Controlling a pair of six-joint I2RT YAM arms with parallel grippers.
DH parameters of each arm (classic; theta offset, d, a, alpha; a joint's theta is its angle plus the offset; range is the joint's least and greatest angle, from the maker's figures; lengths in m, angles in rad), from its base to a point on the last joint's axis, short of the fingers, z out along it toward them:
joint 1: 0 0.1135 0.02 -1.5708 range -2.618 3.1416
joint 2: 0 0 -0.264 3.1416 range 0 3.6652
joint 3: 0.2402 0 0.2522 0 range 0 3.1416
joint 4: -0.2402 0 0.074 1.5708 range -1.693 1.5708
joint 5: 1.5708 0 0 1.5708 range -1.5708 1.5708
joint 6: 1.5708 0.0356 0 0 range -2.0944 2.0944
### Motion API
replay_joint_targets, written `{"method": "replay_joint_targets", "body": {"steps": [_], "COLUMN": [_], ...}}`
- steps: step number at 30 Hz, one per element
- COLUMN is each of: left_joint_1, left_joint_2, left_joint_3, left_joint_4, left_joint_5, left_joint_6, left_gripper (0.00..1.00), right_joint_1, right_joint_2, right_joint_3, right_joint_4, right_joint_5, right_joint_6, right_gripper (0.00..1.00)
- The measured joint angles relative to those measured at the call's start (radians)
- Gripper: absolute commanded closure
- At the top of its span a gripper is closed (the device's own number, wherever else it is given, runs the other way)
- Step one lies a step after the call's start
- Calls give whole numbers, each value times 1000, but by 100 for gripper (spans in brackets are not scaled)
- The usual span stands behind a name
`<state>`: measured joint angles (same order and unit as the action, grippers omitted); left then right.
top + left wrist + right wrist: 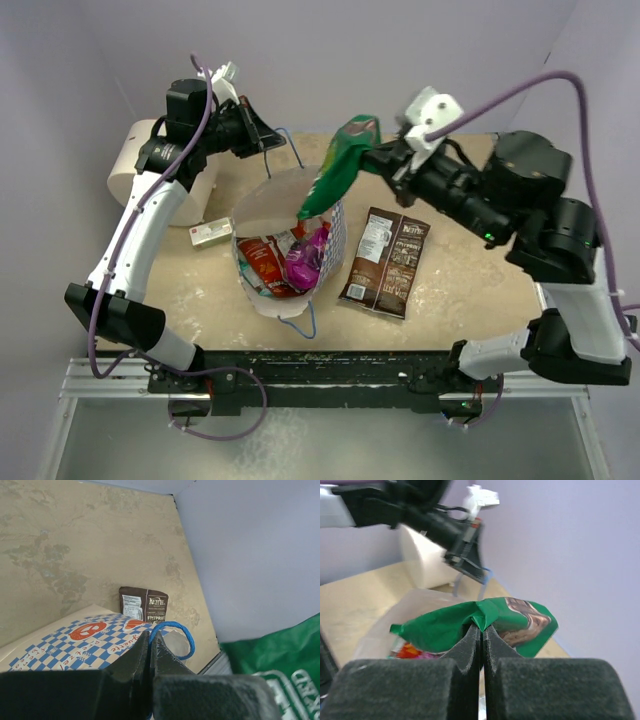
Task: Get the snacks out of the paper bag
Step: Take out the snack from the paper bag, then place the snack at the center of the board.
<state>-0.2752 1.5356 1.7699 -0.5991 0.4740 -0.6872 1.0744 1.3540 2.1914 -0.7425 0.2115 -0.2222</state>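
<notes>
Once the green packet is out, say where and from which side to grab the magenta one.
Probably pinch the magenta packet by its upper edge, coming down through the mouth of the paper bag. It stands on end among other packets, walled in, so only its top is free.

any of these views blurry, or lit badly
Top external: sharp except for the blurred right arm and gripper, evenly lit, only soft shadow beside the paper bag. Right wrist: green packet crisp, left gripper behind it smeared. Left wrist: green packet at the corner blurred, fingers nearly black.
</notes>
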Motion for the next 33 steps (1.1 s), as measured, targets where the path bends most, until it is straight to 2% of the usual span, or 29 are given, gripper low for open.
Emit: {"method": "replay_joint_targets", "body": {"steps": [5,11,17,21,27,33], "left_joint_1": [0,0,6,15,30,38], "left_joint_2": [0,0,0,1,6,13], "left_joint_3": [0,0,0,1,1,1], "left_joint_4": [-3,-14,-24,-26,-28,-28], "left_joint_5": [-12,-18,-18,-14,6,35], "left_joint_6": [0,8,26,28,30,29], "left_gripper": [100,100,100,100,100,100], "right_joint_1": [0,-42,-301,-409,-504,-533], "right_joint_2": [-85,-198,-225,-167,-27,104], "right_joint_3": [-32,-297,-595,-705,-755,-753], "right_joint_4": [-22,-24,-4,13,39,-3], "right_joint_5": [223,437,357,286,232,235], "right_joint_6": [-56,-95,-93,-97,-111,-106], "right_gripper": [100,100,100,100,100,100]}}
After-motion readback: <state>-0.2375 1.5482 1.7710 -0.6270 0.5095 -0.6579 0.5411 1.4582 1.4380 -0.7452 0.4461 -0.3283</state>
